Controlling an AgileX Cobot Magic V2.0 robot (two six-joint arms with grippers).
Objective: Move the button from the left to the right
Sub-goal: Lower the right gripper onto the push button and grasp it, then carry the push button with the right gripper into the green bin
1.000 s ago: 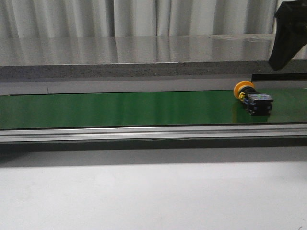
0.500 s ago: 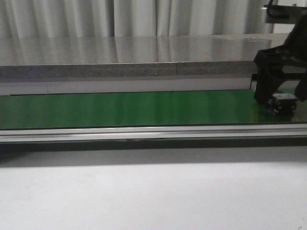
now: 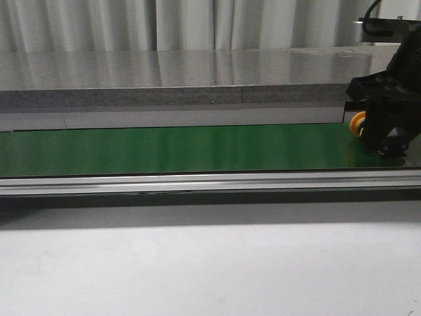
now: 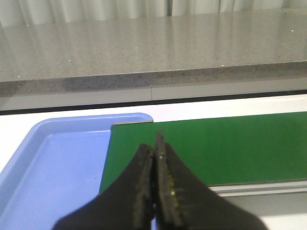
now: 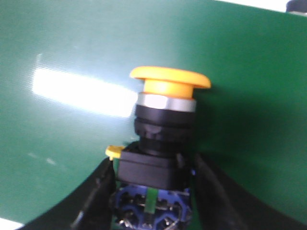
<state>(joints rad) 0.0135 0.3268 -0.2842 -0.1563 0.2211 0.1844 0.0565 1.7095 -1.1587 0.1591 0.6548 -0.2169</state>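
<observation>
The button (image 5: pixel 165 117) lies on its side on the green belt (image 3: pixel 197 148) at the far right, its yellow head (image 3: pixel 357 124) pointing left. My right gripper (image 3: pixel 388 141) is down over it. In the right wrist view the two black fingers (image 5: pixel 103 189) clasp the button's black and blue body from both sides, so the right gripper (image 5: pixel 153 165) is shut on it. My left gripper (image 4: pixel 154 143) is shut and empty, hovering over the belt's left end beside a blue tray (image 4: pixel 53 163).
A grey stone ledge (image 3: pixel 197 82) runs behind the belt, and curtains hang behind that. An aluminium rail (image 3: pixel 197 183) borders the belt's near side, with a white tabletop (image 3: pixel 197 270) in front of it.
The right gripper came down from the upper right onto the button, then narrowed around its body. The button has shifted a little to the right along the belt.
</observation>
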